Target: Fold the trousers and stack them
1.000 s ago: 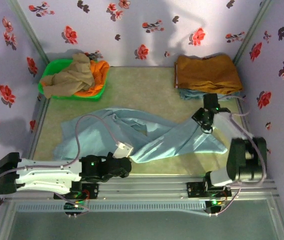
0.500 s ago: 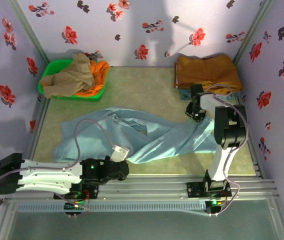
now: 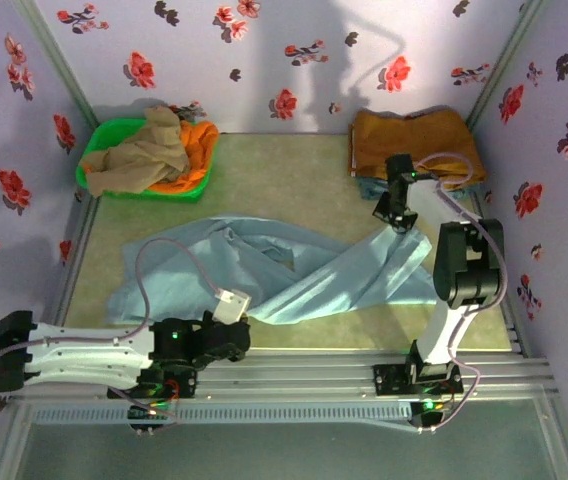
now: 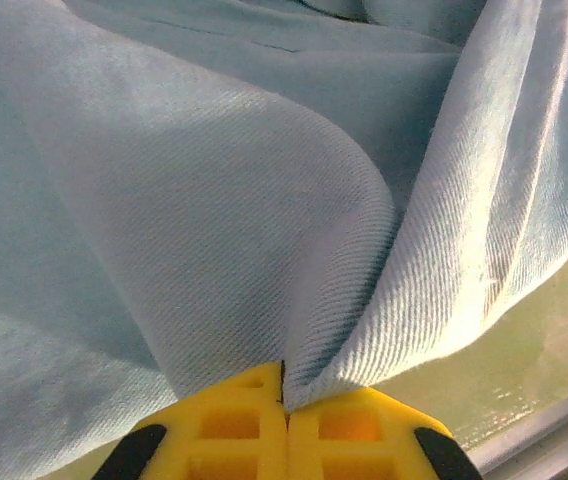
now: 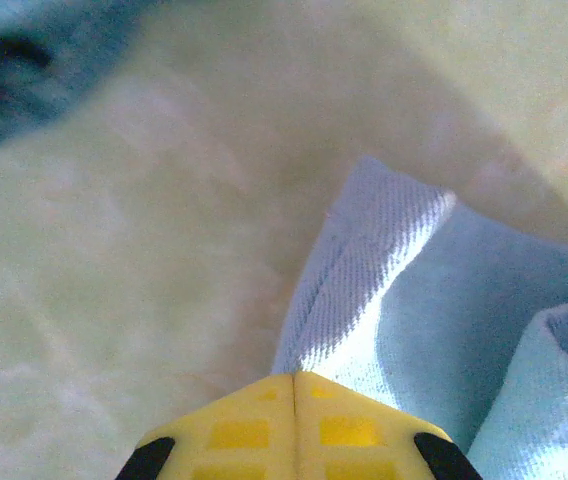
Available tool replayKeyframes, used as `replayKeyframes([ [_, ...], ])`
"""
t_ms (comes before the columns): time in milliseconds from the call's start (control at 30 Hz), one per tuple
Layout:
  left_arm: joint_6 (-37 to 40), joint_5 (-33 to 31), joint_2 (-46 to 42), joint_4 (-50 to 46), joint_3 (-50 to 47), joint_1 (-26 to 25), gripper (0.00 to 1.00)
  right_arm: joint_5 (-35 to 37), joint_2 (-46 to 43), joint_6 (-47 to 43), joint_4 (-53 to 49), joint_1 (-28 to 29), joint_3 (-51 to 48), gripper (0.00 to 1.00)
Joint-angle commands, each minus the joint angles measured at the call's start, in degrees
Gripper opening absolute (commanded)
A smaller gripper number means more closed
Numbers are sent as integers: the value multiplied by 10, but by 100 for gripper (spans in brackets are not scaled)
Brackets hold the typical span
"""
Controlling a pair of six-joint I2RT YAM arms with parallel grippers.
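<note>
Evidently the opening step of the fold is in hand: the cloth is gripped at two places, and nothing has yet been folded. The trousers (image 3: 294, 275) are spread unfolded and somewhat twisted across the middle of the bench (image 3: 294, 165), reaching from the left side to the right, with loose creases through the centre.

The left jaws are pressed together on a pinch of the pale blue cloth at its near edge, left of centre. In the left wrist view the fabric (image 4: 214, 200) is seen gathered into a ridge that runs straight into the seam between the yellow pads. The right jaws are likewise clamped on the trousers, at their far right end. In the right wrist view a doubled edge of the cloth (image 5: 404, 320) is held between the pads, with bare bench beyond it. That grip sits just beside the mustard-brown garment (image 3: 414, 145), which lies folded at the far right corner. A green basket (image 3: 94, 150) holding other garments stands well apart at the far left.

It is judged that both holds must be kept firm while the cloth is lifted and drawn taut, so that the twist is taken out. After that, one end could be carried over the other. Care would be needed lest the folded stack be disturbed.
</note>
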Motion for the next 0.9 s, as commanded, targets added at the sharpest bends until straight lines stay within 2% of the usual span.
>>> replayKeyframes([
  [0, 8, -37, -12, -23, 44, 44, 0, -3, 31, -16, -40, 2, 138, 0],
  [67, 49, -23, -15, -21, 74, 90, 0, -6, 65, -19, -84, -1, 267, 0],
  [167, 108, -25, -19, -20, 121, 120, 0, -7, 79, -21, -166, -7, 435, 0],
  [233, 134, -24, -23, -15, 142, 120, 0, 4, 38, -21, -183, -16, 454, 0],
  [300, 143, -16, -25, -6, 146, 116, 0, 2, -39, -14, -163, -34, 380, 0],
  [433, 143, -2, 6, 41, 132, 80, 0, -7, -242, 10, -71, -93, 119, 0],
  [567, 127, -3, 85, 97, 129, 4, 0, -11, -424, 18, -63, -183, -86, 0],
  [700, 87, -8, 150, 121, 122, -70, 0, -10, -561, 24, -86, -242, -211, 0],
  [767, 69, -10, 159, 112, 117, -105, 0, -13, -607, 31, -97, -245, -243, 35],
  [833, 55, -8, 147, 99, 109, -130, 0, -16, -639, 41, -105, -245, -258, 64],
  [867, 51, -7, 135, 86, 105, -144, 9, -18, -654, 43, -110, -244, -262, 69],
])
